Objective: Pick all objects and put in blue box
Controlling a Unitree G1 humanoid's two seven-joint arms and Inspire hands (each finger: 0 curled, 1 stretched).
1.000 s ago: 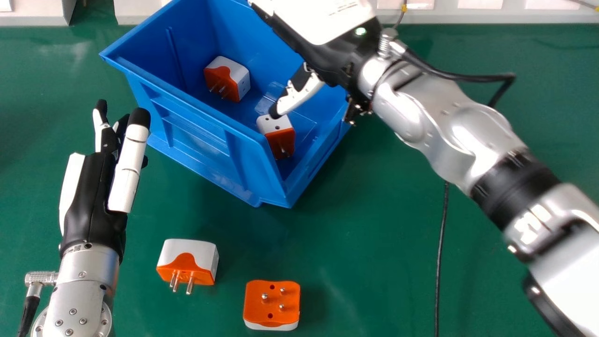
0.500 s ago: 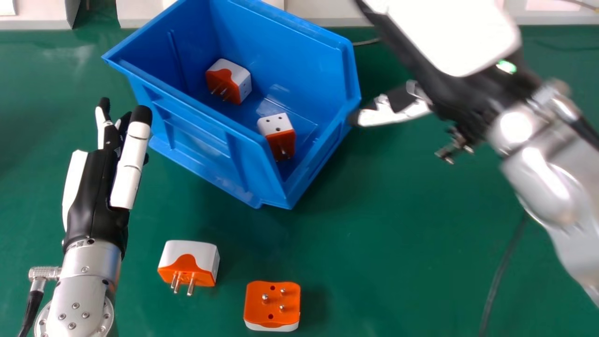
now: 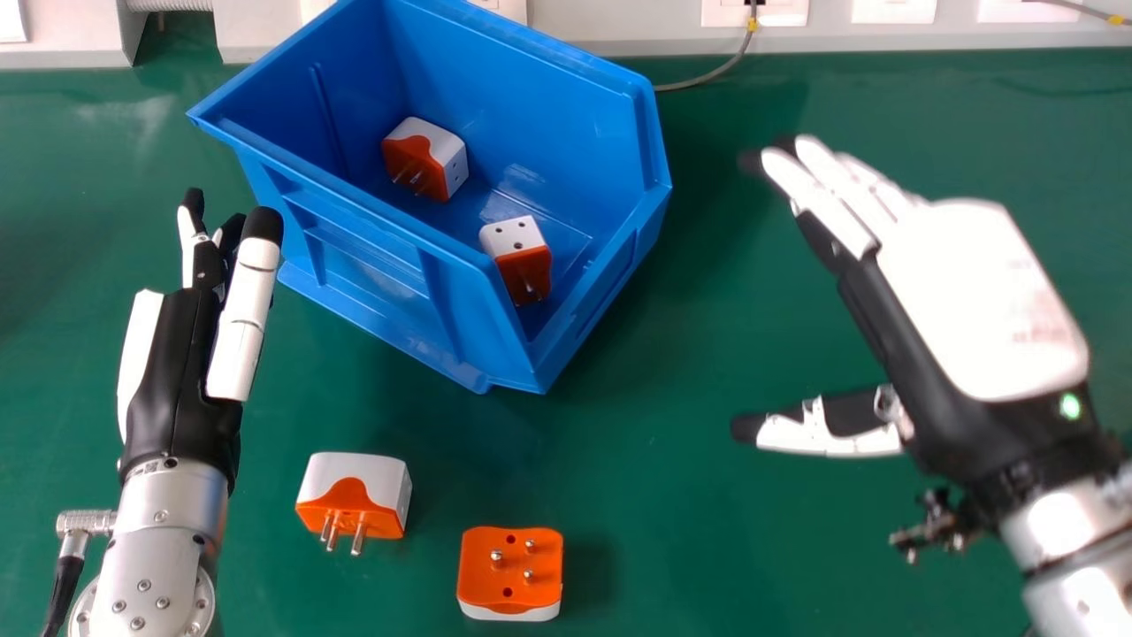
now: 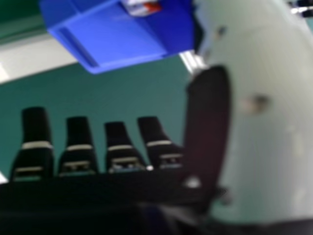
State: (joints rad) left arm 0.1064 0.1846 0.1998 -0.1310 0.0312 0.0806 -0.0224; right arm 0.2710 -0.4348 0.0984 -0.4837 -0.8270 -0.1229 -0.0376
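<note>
right hand open and empty, to the right of the blue box

head view. blue box stands on the green table, upper centre-left of frame. two orange-and-white adapters inside: first adapter towards the box's far left, pins angled to lower left; second adapter nearer the lower right corner of the box, white holed face up, pins towards the bottom of frame. the two are apart.

two more on the table, both below the box. third adapter at lower left of centre, white top, pins pointing towards the bottom edge. fourth adapter at bottom centre, orange pin face up, just beside the third, not touching.

right hand: right side of frame, well apart from the box; fingers straight, thumb spread wide, nothing held. left hand: left side, pointing up the frame; fingers extended, nothing held.

thin cable at top centre-right, running from the wall strip down to behind the box.

right hand view: blue box beyond the fingertips, an orange-and-white piece partly visible in it.
</note>
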